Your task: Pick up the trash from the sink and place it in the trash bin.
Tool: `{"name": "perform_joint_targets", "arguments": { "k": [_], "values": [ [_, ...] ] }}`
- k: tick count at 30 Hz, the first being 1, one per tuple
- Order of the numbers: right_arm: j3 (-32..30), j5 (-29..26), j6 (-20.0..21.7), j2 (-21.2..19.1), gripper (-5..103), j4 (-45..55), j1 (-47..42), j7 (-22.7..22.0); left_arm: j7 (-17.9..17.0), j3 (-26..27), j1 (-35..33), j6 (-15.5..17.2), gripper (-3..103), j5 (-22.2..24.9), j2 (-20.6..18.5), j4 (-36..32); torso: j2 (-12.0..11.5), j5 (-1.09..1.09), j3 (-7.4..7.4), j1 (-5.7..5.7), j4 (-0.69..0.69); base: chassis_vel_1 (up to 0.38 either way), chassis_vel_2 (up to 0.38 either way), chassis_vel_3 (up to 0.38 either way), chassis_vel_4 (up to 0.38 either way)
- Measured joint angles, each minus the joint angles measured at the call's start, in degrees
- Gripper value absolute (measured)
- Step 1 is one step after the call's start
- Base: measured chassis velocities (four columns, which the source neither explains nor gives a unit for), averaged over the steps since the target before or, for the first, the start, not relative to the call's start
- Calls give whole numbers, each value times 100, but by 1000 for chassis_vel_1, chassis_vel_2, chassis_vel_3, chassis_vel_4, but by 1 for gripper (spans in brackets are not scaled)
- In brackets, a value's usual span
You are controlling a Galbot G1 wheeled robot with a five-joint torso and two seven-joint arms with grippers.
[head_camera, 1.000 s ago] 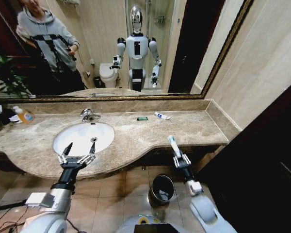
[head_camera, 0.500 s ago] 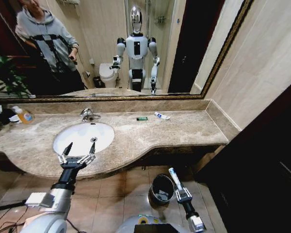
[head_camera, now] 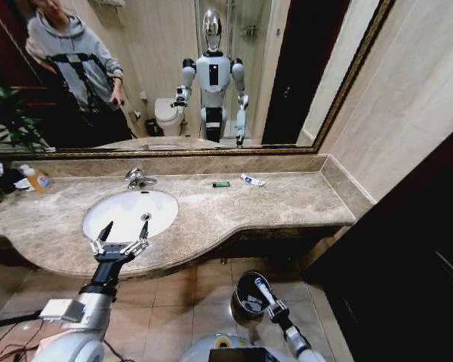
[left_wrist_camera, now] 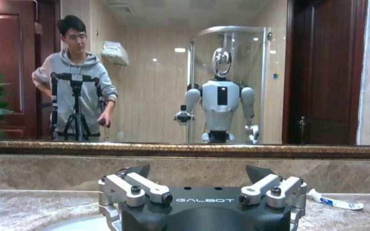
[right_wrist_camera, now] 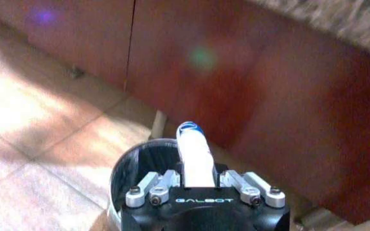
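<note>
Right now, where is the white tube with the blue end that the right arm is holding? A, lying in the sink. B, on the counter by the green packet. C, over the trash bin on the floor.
C: the right gripper, jaws shut on the tube, holds it over the trash bin.

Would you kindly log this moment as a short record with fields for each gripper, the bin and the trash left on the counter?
right gripper: shut on white tube, over the trash bin
left gripper: open, above the front edge of the sink
trash bin: on the floor below the counter
trash on counter: green packet and second tube, near the mirror
</note>
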State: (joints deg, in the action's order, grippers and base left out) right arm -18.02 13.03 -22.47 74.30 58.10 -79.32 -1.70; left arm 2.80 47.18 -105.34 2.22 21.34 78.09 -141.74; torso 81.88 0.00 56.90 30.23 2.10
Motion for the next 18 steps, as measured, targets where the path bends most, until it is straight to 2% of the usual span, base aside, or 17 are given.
{"name": "perform_joint_targets", "arguments": {
  "k": [9,18],
  "values": [
    [2,505,153,332,27,-1401,994,348,0,0,0,0,100,0,0,-1,0,0,0,0,0,0,0,0,0],
    [6,877,75,595,27,-2499,1761,342,0,0,0,0,100,0,0,0,0,-1,0,0,1,0,0,0,0]
  ]
}}
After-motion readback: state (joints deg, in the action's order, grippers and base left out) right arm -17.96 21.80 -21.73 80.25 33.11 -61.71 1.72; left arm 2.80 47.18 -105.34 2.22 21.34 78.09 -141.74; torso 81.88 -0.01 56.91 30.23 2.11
